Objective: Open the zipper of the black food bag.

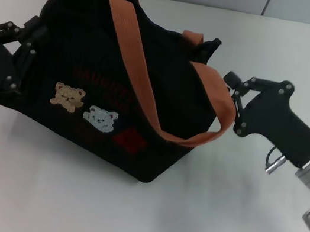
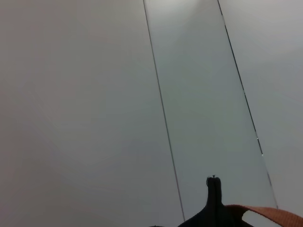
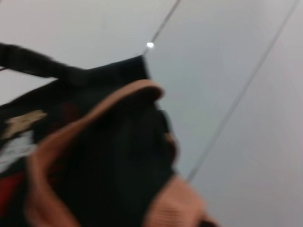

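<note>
The black food bag [image 1: 109,66] stands tilted at the middle of the white table, its bear patches [image 1: 87,109] facing me and its orange-brown handles [image 1: 148,85] draped over the top. My left gripper [image 1: 23,60] sits against the bag's left end. My right gripper [image 1: 235,104] is nearly closed at the bag's right end, right beside the hanging handle loop [image 1: 216,124]. I cannot make out the zipper in the black fabric. The right wrist view shows the bag [image 3: 113,156] close up, with a small bright glint [image 3: 150,45] at its upper corner. The left wrist view catches only a bag corner [image 2: 213,203].
The white table [image 1: 142,222] stretches in front of and to the right of the bag. A pale panelled wall [image 2: 199,94] stands behind the table's far edge.
</note>
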You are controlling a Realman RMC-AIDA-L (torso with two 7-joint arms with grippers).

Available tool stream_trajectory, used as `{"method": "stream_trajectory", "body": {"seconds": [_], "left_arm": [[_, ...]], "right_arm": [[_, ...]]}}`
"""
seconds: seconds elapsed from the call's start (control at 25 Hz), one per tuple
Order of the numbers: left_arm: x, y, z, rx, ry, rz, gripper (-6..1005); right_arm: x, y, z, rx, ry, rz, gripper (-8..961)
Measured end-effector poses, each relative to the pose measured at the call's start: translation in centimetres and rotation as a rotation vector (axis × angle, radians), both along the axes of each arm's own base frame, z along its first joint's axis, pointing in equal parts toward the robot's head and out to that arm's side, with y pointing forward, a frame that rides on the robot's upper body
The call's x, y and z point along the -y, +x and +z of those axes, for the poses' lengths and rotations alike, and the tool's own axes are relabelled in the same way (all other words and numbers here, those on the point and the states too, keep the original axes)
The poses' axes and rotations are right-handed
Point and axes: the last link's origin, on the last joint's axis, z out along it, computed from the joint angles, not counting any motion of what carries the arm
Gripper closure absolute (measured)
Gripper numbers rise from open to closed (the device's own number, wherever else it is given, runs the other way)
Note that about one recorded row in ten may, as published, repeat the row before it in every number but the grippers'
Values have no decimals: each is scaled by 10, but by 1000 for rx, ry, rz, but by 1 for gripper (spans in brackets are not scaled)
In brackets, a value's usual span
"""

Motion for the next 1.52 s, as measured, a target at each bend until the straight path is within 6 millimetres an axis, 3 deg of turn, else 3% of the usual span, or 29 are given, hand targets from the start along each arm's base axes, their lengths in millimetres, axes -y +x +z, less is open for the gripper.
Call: {"method": "stream_trajectory", "body": {"seconds": [0.44, 0.52, 0.8, 0.84, 0.92, 0.96, 1.04, 1.12, 1.2, 1.32, 1.52], "left_arm": [[14, -25, 5, 112, 80, 190, 906], [25, -32, 12, 133, 123, 221, 838], [48, -38, 25, 181, 184, 217, 566], [48, -38, 25, 181, 184, 217, 521], [66, -40, 44, 211, 117, 159, 447], [66, -40, 44, 211, 117, 159, 419], [69, -40, 50, 198, 54, 132, 363], [71, -39, 63, 130, -154, 66, 307], [71, -37, 66, 93, -259, 42, 251], [67, -29, 63, 24, -412, -14, 167], [62, -17, 51, -43, -541, -93, 167]], "right_arm": [[-24, -3, 22, -241, 67, -168, 854], [-26, -6, 23, -255, 60, -166, 843], [-29, -13, 29, -344, -15, -153, 582], [-30, -15, 32, -372, -48, -148, 524], [-32, -21, 43, -438, -197, -116, 408], [-32, -21, 43, -438, -197, -116, 385], [-31, -29, 51, -447, -372, -78, 338], [-28, -43, 59, -391, -606, -35, 292], [-25, -48, 60, -360, -676, -18, 266], [-12, -63, 58, -199, -887, 52, 229], [0, -67, 45, -4, -1033, 95, 172]]}}
